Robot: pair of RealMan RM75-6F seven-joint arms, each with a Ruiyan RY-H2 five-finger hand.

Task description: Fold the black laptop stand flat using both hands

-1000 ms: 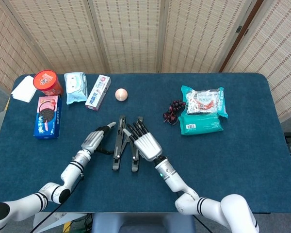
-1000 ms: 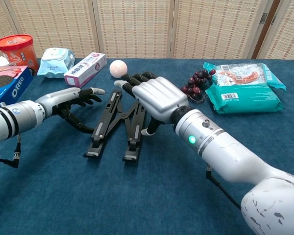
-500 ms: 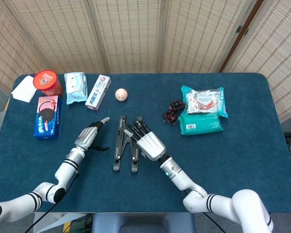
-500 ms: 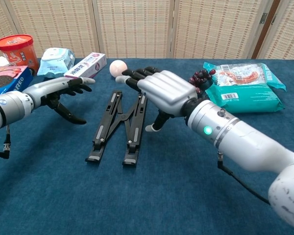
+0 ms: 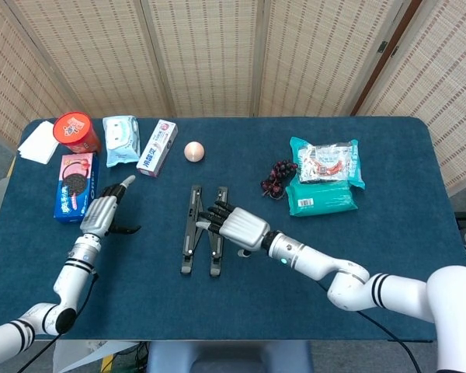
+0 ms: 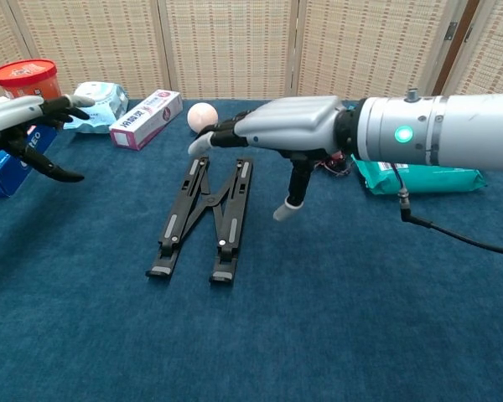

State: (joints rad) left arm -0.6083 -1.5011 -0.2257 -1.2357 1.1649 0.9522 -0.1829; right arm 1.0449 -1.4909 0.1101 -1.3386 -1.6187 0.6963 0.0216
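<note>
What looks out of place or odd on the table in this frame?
Nothing is spilled or damaged. The laptop stand lies flat on the table, its two bars close together. Neither hand touches it: the right hand hovers above it, the left hand is off to the side near the cookie box. The snacks look orderly.

Bright even overhead light, soft shadows, both views sharp, no glare
</note>
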